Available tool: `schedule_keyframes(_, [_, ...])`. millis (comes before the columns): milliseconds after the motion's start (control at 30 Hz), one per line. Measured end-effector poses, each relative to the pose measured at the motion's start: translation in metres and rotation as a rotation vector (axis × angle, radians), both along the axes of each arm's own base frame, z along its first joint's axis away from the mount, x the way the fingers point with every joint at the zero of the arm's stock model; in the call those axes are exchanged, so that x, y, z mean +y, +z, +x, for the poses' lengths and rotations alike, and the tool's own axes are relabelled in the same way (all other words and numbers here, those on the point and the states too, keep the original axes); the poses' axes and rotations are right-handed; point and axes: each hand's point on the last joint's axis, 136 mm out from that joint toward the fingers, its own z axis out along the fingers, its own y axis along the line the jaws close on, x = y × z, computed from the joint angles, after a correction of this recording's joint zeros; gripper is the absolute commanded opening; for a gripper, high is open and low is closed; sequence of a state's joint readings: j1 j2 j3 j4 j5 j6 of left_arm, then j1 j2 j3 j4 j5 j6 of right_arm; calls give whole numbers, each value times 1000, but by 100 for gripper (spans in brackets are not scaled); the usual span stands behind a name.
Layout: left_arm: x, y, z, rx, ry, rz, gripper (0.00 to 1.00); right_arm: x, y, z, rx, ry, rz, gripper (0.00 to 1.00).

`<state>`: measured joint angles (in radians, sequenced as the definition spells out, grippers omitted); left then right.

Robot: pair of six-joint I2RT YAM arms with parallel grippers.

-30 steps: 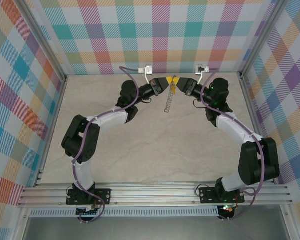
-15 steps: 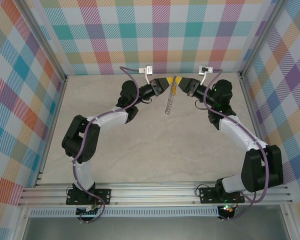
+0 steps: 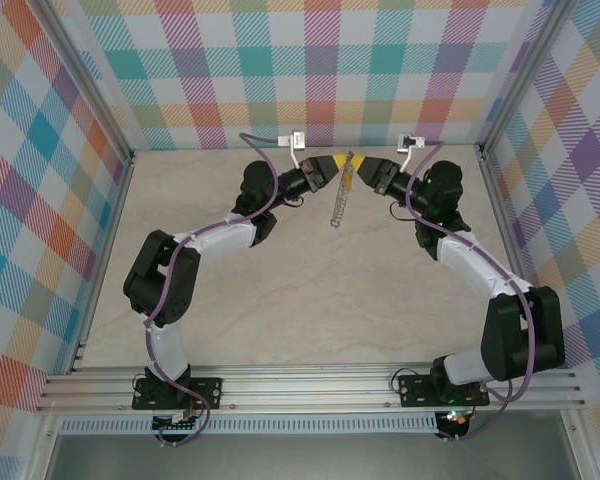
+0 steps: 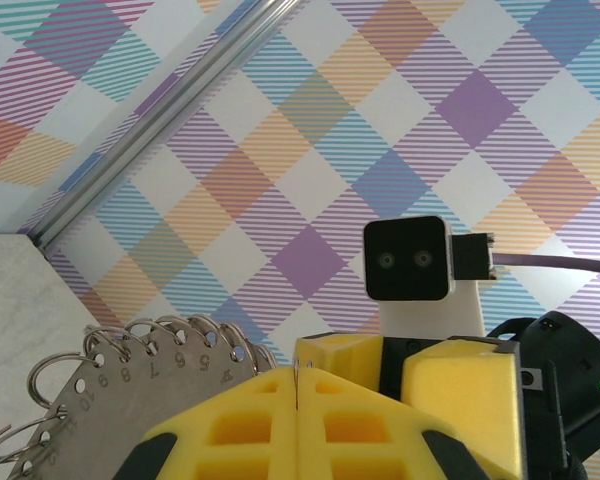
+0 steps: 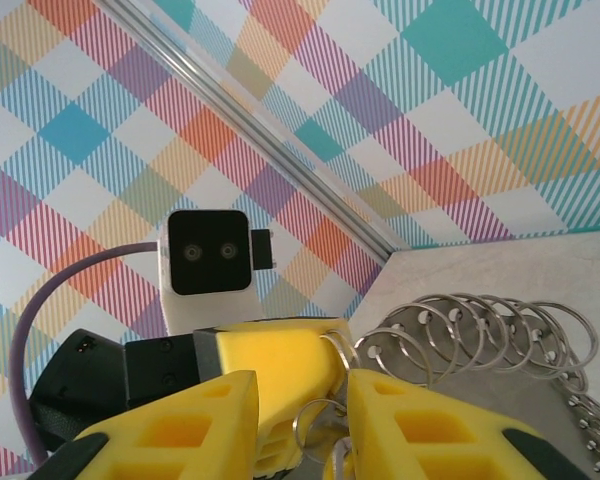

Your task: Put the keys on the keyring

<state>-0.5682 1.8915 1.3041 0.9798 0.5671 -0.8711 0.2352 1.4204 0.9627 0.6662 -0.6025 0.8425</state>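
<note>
Threading step: left gripper [image 4: 296,375] pinching the keyring [image 4: 110,400], right gripper [image 5: 302,382] slightly open round a loop [image 5: 320,403]; needs a gentle push next.

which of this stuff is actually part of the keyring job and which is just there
Part of the job:
keyring, clamped in the left arm's jaws
one wire loop on it, sitting between the right arm's parted jaws

Just there:
plaid walls
aluminium frame
table
</note>
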Motion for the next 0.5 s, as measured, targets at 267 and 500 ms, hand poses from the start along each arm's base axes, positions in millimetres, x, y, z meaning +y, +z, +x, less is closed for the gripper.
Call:
schedule_keyframes(267, [0, 0, 0, 0, -1, 0, 0, 4, -8, 4, 23, 9, 6, 29])
schedule_keyframes(500, [0, 1, -1, -6, -2, -3, 0, 6, -6, 3, 12, 16, 8, 25])
